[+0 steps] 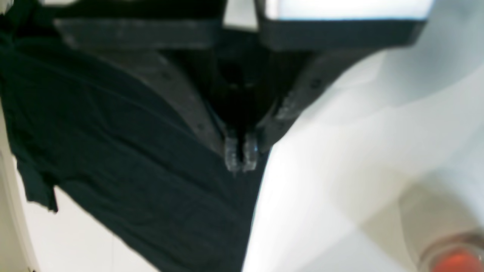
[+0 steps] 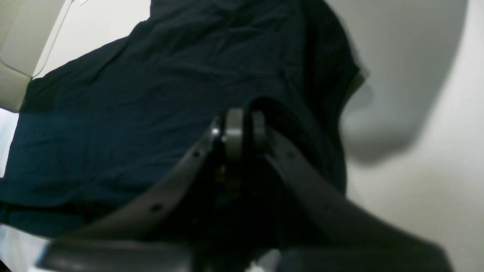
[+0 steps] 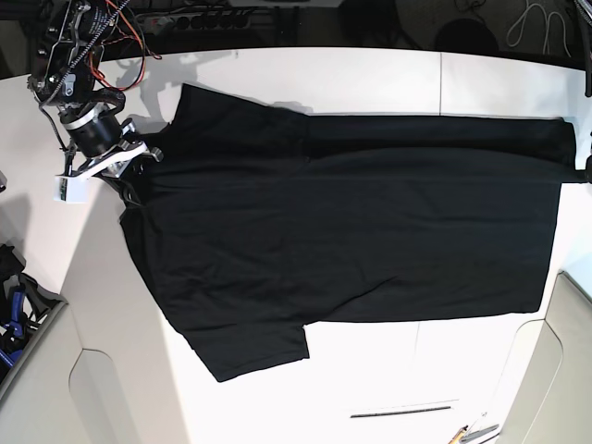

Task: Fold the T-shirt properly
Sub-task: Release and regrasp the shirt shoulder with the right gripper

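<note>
The black T-shirt (image 3: 351, 222) lies spread plain side up across the white table (image 3: 370, 74), its hem toward the right and one sleeve (image 3: 250, 356) pointing to the front. At the shirt's left end my right gripper (image 3: 129, 173) meets the cloth. In the right wrist view this gripper (image 2: 244, 126) is shut on a raised fold of the T-shirt (image 2: 132, 113). My left gripper (image 1: 241, 155) holds the edge of the T-shirt (image 1: 113, 151), fingertips almost together with a thin slit between.
Beige moulded panels (image 3: 564, 370) flank the table's front corners. Blue items (image 3: 14, 319) sit at the far left, small tools (image 3: 474, 433) at the front edge. A round orange-red object (image 1: 455, 260) lies beside the shirt's hem end. Cables run along the back.
</note>
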`<action>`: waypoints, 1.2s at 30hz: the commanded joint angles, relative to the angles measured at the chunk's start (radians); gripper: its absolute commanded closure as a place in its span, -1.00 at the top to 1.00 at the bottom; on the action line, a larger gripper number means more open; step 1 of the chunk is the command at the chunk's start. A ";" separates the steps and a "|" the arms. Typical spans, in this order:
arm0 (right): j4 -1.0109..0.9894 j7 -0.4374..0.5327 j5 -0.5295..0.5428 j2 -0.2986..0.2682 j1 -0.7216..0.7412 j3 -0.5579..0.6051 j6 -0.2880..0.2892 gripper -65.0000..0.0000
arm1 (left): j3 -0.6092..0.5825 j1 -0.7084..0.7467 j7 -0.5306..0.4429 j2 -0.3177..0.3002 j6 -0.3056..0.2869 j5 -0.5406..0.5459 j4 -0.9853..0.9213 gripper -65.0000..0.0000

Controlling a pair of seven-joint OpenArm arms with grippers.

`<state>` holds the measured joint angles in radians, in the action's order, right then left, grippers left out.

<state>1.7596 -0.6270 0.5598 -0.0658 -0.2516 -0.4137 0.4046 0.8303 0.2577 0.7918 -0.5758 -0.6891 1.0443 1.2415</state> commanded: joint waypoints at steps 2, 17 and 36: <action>0.018 0.024 0.016 -0.006 0.010 -0.003 0.023 -0.31 | 0.006 -0.005 -0.017 -0.029 -0.009 0.021 0.014 -0.41; 0.329 -0.105 0.056 0.000 -0.124 -0.042 0.021 -0.03 | 0.006 -0.005 -0.003 -0.029 -0.009 0.047 0.014 -0.30; 0.035 -0.082 0.196 0.002 -0.320 -0.033 0.020 -0.03 | 0.006 -0.005 -0.002 -0.029 -0.009 0.051 0.014 -0.30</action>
<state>1.7760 -0.7219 0.7418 -0.0551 -0.5713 -0.4469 0.4210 0.8303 0.2573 0.8078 -0.5762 -0.6891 1.0710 1.2415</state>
